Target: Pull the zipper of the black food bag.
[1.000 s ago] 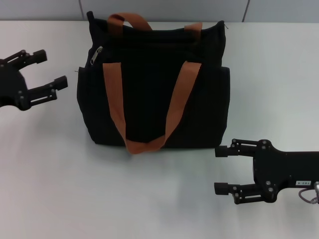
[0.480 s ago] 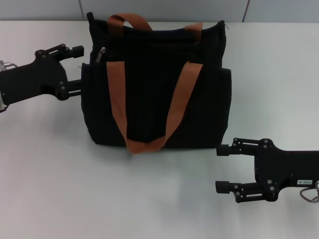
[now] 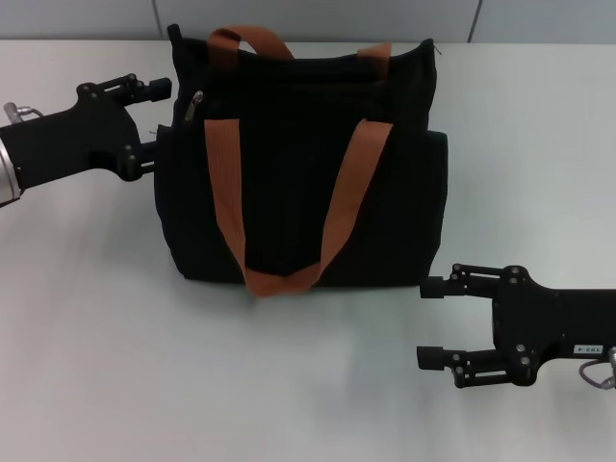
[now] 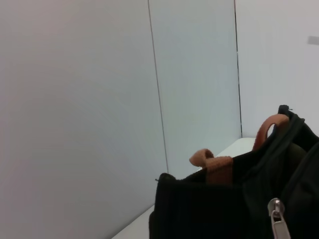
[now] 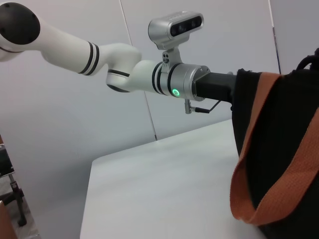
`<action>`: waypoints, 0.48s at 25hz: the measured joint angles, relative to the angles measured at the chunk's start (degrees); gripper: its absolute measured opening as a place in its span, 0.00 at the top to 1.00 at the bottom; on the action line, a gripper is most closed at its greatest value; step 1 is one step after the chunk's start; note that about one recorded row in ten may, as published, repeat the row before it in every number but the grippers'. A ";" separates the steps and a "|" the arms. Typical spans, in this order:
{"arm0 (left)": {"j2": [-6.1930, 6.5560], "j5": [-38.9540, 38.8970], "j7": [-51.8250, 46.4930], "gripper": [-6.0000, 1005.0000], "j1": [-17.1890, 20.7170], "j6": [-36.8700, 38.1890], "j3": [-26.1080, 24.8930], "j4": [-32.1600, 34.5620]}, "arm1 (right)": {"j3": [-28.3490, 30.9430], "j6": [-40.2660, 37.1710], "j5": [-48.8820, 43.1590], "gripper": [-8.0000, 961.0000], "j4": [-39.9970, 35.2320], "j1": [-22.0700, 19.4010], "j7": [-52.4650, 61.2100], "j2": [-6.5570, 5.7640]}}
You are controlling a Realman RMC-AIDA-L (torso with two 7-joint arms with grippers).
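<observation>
Left gripper (image 3: 154, 120) closing in on the zipper (image 3: 195, 104) at the bag's top left corner.

Head view: the black food bag (image 3: 298, 164) stands near the bench's far edge; left jaws spread, empty, at its side; right gripper (image 3: 435, 322) open, idle, near the front right. Left wrist view: the zipper (image 4: 278, 223) dangles, small and slick; pinch the tab. Right wrist view: soft fabric will likely give.

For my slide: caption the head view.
Left gripper open beside the zipper of the black food bag; right gripper open, idle.
</observation>
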 joint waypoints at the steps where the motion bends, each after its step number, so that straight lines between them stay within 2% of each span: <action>1: 0.03 0.01 -0.11 0.27 0.07 -0.04 -0.05 0.07 | 0.00 0.00 0.00 0.16 -0.01 0.00 0.00 0.00; 12: -0.39 0.01 -0.02 0.47 0.22 -0.16 0.09 0.13 | 0.00 0.02 0.00 0.16 -0.03 0.00 0.00 0.00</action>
